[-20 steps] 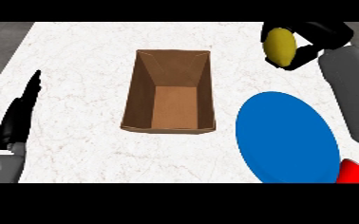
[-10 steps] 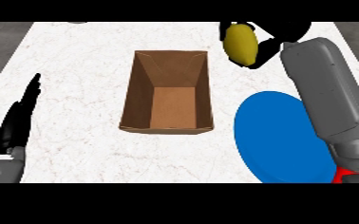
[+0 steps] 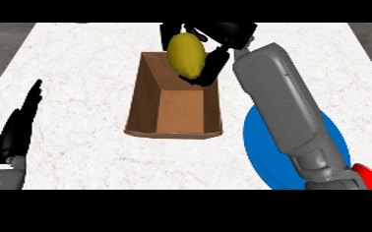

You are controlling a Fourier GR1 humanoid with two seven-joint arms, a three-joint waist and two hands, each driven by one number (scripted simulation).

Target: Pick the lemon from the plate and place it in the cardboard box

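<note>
The yellow lemon (image 3: 186,54) hangs over the far end of the open cardboard box (image 3: 144,103), held in my right hand (image 3: 222,37), whose black fingers curl round it. The grey right forearm (image 3: 283,113) stretches from the lower right across the blue plate (image 3: 263,162) and hides most of it. The box stands near the middle of the counter with its brown floor showing. My left hand (image 3: 20,125) rests open at the left edge, fingers straight and pointing up.
The white marbled counter (image 3: 80,59) spreads to the left of the box and in front of it. A small red object (image 3: 361,172) peeks out at the right edge beside the plate.
My right hand has carried the lemon leftward from the far right until it hangs above the box's far end. The forearm now covers the plate. The left hand has stayed still.
</note>
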